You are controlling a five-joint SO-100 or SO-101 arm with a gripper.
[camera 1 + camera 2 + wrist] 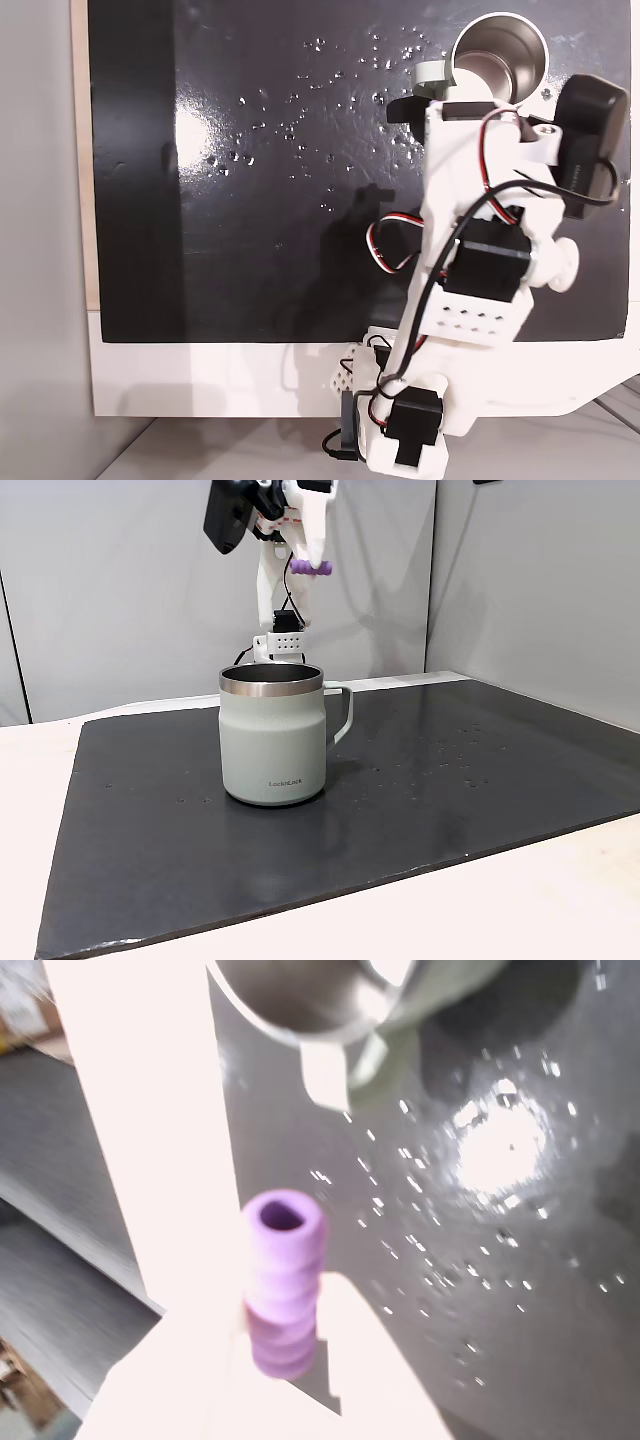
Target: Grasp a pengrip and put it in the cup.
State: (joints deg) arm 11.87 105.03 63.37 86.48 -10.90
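The pale grey-green cup (272, 735) stands upright on the black mat, its handle (343, 715) pointing right in that fixed view. High above its rim my gripper (311, 564) is shut on the small purple ribbed pengrip (318, 569). In the wrist view the pengrip (283, 1280) stands on end between my white fingers (140, 1140), and the cup's steel rim (300, 1022) lies ahead at the top. From above, the cup (500, 55) sits at the mat's top right, and my arm (480, 260) reaches toward it, covering the pengrip.
A glossy black mat (450, 780) covers most of the white table (200, 380). Small shiny specks (300, 100) dot the mat to the left of the cup. Grey walls (100, 580) stand behind the table. My arm's base (400, 430) sits at the bottom edge.
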